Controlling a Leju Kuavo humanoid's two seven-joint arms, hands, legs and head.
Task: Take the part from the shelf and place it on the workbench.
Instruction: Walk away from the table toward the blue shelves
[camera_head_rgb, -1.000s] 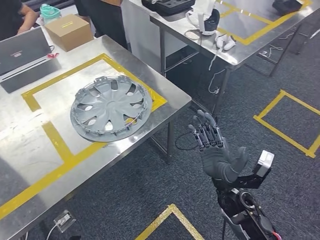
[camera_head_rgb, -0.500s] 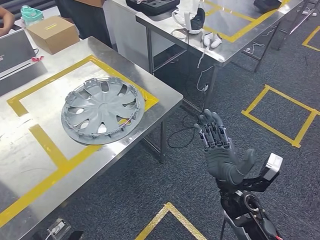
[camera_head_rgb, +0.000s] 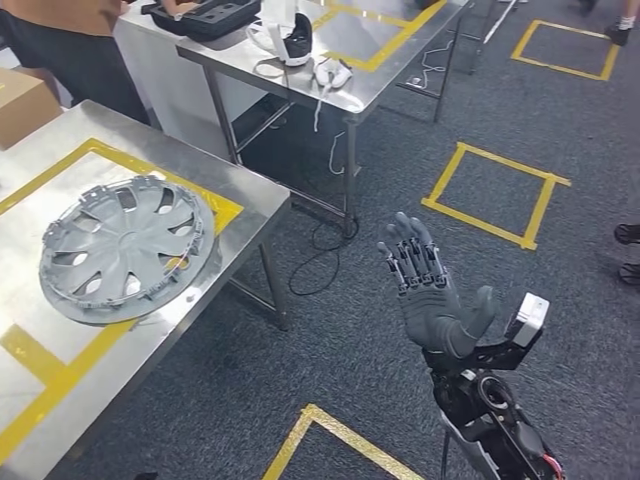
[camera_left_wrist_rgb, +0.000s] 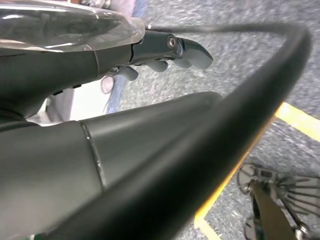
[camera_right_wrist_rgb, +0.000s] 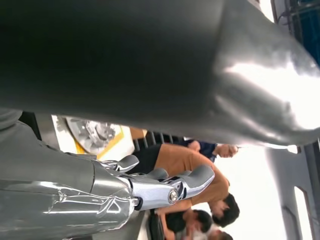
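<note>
Grey plastic wheel cover (camera_head_rgb: 124, 248) lies flat on steel desk (camera_head_rgb: 249, 200), inside yellow tape frame. Likely light, broad, thin, somewhat flexy; rim tabs brittle. Best hold: outer rim or spoke opening. Right hand (camera_head_rgb: 432, 297) empty, fingers spread, well apart from it. Left hand (camera_left_wrist_rgb: 166, 52): cannot tell.

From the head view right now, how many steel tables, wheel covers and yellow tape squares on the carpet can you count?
Steel tables: 2
Wheel covers: 1
Yellow tape squares on the carpet: 3
Total: 6
</note>
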